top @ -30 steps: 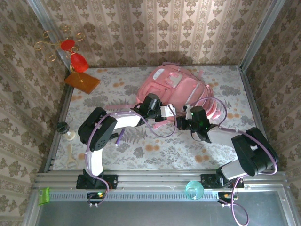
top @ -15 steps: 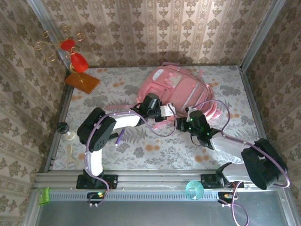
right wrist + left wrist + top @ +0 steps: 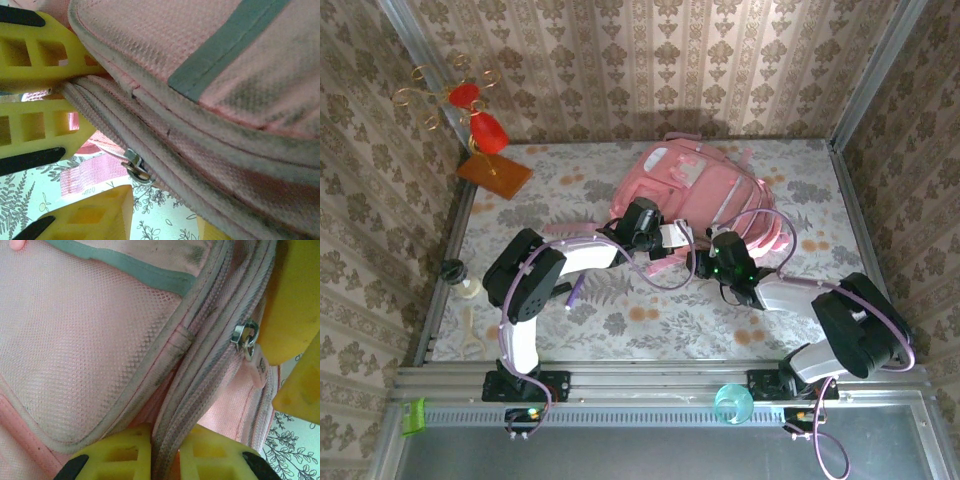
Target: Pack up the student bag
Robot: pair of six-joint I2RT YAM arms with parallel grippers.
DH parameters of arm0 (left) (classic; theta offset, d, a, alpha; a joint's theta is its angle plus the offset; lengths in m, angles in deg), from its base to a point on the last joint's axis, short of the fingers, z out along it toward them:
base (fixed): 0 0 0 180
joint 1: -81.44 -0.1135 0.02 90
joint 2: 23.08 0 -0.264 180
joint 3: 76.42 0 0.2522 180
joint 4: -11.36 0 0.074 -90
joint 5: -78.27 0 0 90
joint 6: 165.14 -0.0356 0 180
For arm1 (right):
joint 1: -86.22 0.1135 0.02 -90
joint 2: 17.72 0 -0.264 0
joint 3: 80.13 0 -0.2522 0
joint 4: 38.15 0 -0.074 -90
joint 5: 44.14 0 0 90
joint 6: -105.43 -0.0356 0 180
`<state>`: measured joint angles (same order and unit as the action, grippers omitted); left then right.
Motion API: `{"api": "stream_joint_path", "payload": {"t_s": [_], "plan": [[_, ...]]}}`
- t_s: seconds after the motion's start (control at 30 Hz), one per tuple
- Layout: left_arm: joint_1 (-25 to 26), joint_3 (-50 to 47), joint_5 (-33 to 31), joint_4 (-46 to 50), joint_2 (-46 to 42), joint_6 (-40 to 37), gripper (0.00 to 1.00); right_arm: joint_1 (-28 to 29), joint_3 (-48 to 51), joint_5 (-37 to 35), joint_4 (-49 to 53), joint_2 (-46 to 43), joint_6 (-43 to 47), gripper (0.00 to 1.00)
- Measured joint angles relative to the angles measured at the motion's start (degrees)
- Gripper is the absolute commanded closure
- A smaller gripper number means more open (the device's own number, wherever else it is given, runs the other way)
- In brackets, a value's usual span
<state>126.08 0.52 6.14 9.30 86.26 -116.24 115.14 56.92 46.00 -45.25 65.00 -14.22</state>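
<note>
The student bag (image 3: 698, 188) lay on the floral worktop (image 3: 570, 180), toward the back and a little right of centre, its near edge facing the two arms. Both arms reached inward and met at that near edge, close beside each other.

In the left wrist view, the left fingers (image 3: 122, 456) were pressed narrowly together on a ridge of the bag's zippered seam, with the pink piping and zip rows rising from between them. Pink mesh fabric with a grey-green band spread out to the left of the seam. A small metal zipper pull (image 3: 244, 337) hung on the zip track, further along from that grip, touching or just beside one yellow finger of the other arm.

In the right wrist view, the right fingers (image 3: 95, 212) stood apart at the bottom of the picture, with bare worktop showing through the gap and nothing pinched between them. The zipper pull hung just above that gap, nearer the left-hand finger. The other arm's fingers showed at the left edge, clamped on the same seam. A strip of pink webbing (image 3: 90, 175) lay on the worktop below the bag's edge.

A red and gold ornament (image 3: 480, 128) on a wooden base stood in the far left corner, well apart from the bag. A teal cup (image 3: 732, 403) sat on the front rail.
</note>
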Motion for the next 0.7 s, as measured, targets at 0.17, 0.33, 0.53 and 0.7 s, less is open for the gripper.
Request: {"api": "stream_joint_path", "payload": {"t_s": [0.17,0.33,0.53,0.7], "plan": [[-0.04,0.2,-0.02,0.26,-0.02,0.0,1.0,0.0,0.0,-0.02,-1.09,0.07,1.73,0.63],[-0.04,0.24,-0.02,0.37,-0.15,0.0,1.0,-0.02,0.0,0.07,-1.88,0.07,3.5,0.67],[-0.04,0.39,-0.04,0.44,-0.24,0.0,1.0,-0.2,0.0,0.33,-2.78,0.09,4.94,0.74],[-0.07,0.63,-0.07,0.68,-0.24,0.0,1.0,-0.68,0.0,0.7,-3.72,0.76,5.53,0.77]]}}
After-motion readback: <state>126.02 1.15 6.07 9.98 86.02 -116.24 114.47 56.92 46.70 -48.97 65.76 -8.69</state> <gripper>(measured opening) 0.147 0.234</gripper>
